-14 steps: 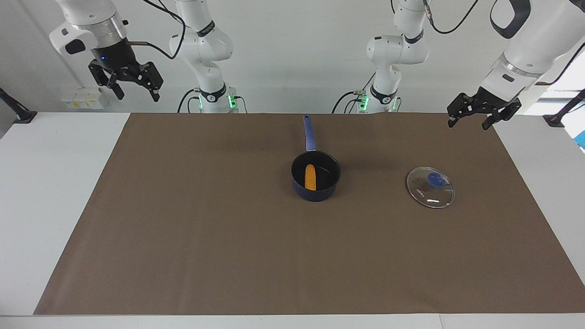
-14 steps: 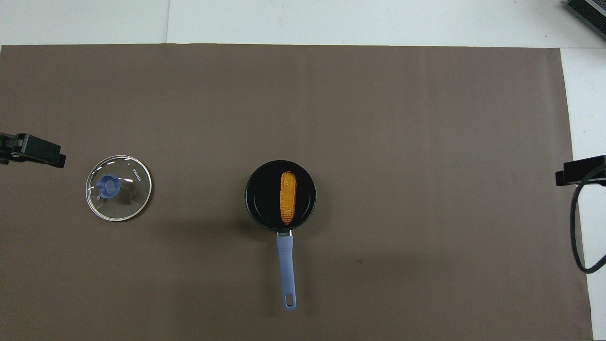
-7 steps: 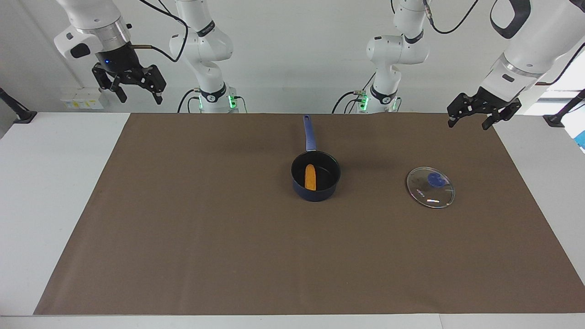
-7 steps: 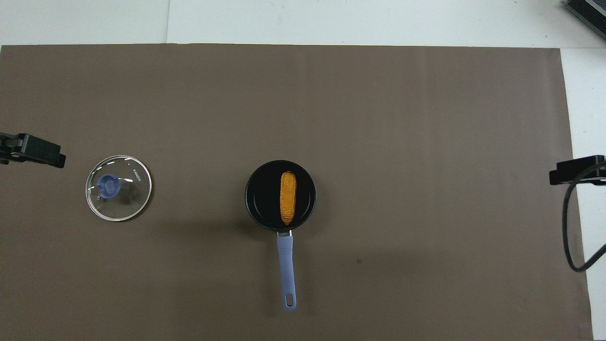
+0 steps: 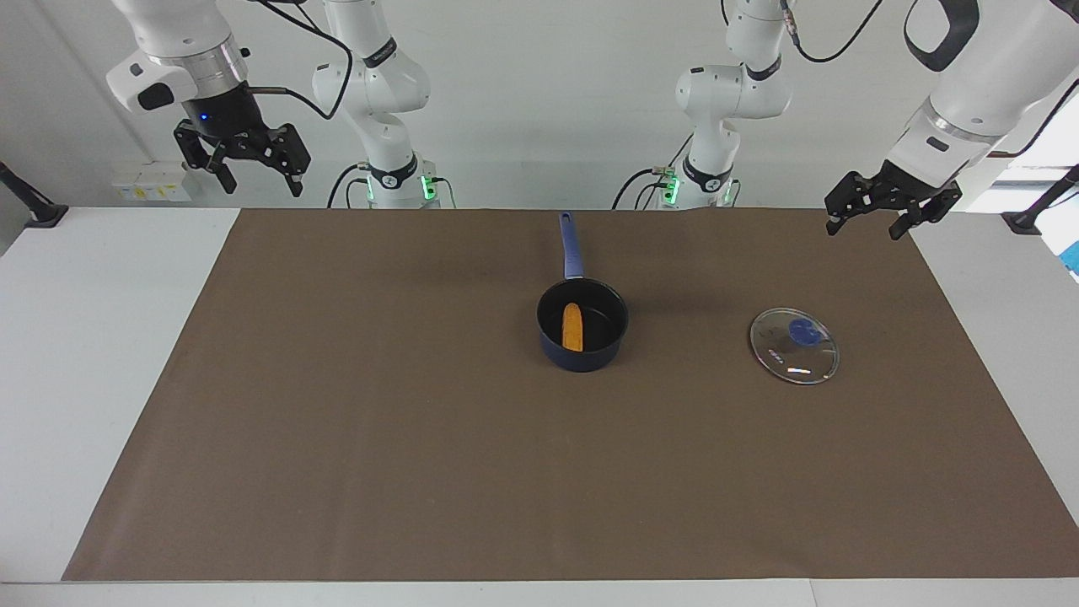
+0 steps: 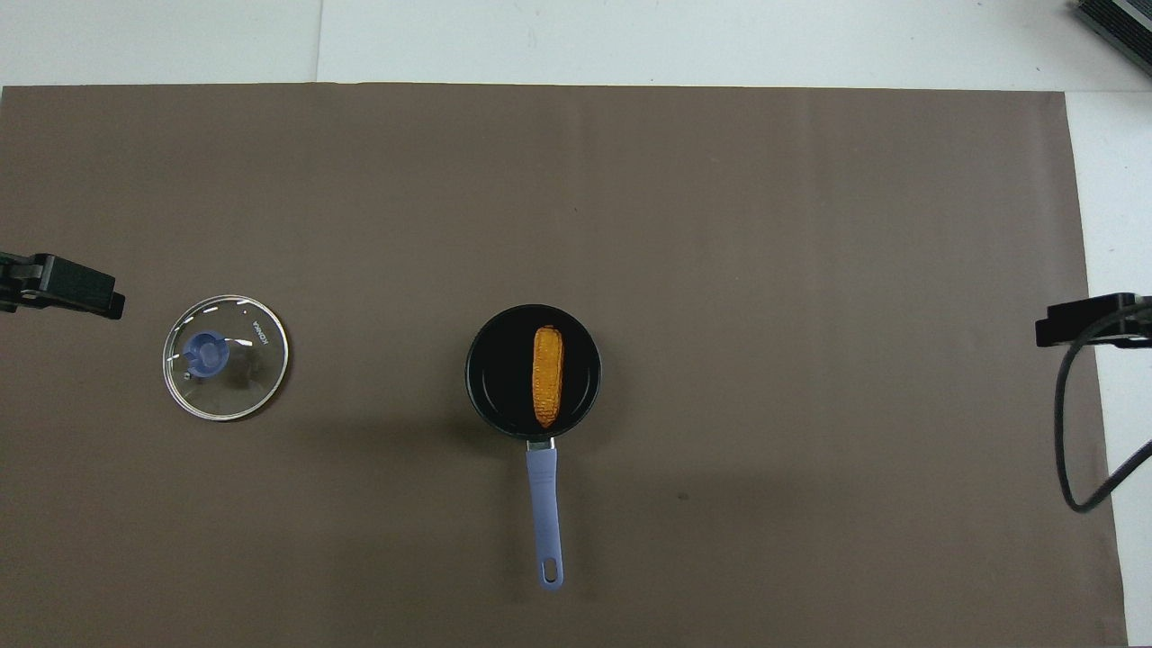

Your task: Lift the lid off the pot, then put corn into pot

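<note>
The navy-blue pot (image 5: 583,361) stands open on the brown mat near the table's middle, its long handle (image 5: 571,244) pointing toward the robots. The yellow-orange corn (image 5: 573,327) lies inside it on the black bottom. In the overhead view the corn (image 6: 547,376) lies lengthwise in the pot (image 6: 478,378). The glass lid (image 5: 794,346) with its blue knob lies flat on the mat beside the pot, toward the left arm's end, and shows in the overhead view (image 6: 225,356). My left gripper (image 5: 864,229) hangs open and empty, high over the mat's edge at its own end. My right gripper (image 5: 262,187) hangs open and empty, high over the mat's edge at its end.
The brown mat (image 5: 379,438) covers most of the white table (image 5: 84,337). A black cable (image 6: 1075,450) loops down from the right arm over the mat's edge. Only a tip of each gripper shows in the overhead view.
The right gripper has drifted slightly toward the table's middle while staying high. The left arm, pot, corn and lid have not moved.
</note>
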Motion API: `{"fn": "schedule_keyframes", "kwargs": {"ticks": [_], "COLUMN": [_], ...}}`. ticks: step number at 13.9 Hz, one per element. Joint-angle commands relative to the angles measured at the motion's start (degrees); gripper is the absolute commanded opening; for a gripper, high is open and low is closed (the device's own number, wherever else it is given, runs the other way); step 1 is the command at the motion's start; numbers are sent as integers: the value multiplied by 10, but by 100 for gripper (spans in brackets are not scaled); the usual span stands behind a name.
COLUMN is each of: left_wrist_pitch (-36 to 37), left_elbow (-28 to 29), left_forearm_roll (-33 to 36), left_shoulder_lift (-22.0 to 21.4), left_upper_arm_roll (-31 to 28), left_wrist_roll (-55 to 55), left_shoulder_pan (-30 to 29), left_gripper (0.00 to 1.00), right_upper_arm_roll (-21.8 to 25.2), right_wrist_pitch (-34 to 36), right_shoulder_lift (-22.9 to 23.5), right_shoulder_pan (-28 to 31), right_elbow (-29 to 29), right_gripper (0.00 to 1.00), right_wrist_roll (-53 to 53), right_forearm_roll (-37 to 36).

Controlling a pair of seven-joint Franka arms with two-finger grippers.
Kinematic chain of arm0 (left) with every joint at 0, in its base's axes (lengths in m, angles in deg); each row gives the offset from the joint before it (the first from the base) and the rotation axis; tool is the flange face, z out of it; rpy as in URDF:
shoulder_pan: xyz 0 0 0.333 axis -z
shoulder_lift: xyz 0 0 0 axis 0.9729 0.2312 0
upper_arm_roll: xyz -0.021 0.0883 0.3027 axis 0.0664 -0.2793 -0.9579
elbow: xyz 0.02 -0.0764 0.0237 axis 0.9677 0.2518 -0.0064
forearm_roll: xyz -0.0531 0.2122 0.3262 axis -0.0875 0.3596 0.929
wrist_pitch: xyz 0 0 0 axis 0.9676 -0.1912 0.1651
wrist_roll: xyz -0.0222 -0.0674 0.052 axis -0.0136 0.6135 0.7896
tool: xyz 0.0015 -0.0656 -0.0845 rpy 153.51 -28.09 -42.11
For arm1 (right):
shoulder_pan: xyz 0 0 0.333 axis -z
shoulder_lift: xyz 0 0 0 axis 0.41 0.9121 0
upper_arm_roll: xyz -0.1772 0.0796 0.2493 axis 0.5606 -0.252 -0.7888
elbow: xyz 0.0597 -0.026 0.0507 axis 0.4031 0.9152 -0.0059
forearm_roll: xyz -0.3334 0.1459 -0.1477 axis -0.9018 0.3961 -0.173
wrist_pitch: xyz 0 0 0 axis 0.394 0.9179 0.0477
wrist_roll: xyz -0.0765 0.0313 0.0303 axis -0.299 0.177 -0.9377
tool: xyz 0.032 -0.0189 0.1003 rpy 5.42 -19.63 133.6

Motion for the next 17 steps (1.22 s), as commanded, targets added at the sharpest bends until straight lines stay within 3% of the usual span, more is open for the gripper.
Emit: {"fn": "schedule_keyframes", "kwargs": {"ticks": [1, 17], "left_wrist_pitch": [9, -10], "left_elbow": [-2, 2], "left_forearm_roll": [7, 4], "left_shoulder_lift": [-4, -4], "left_upper_arm_roll": [4, 4], "left_wrist_roll": [-5, -1], "left_shoulder_pan": [-7, -15], "left_gripper": [100, 100], "right_upper_arm_roll": [-3, -3], "right_wrist_pitch": [-17, -10], "right_shoulder_lift": [-19, -12], "right_shoulder_pan": [3, 8], "right_elbow": [24, 13], "right_gripper": [100, 100], "right_wrist_roll": [11, 10], "right_forearm_roll": [-9, 2]}}
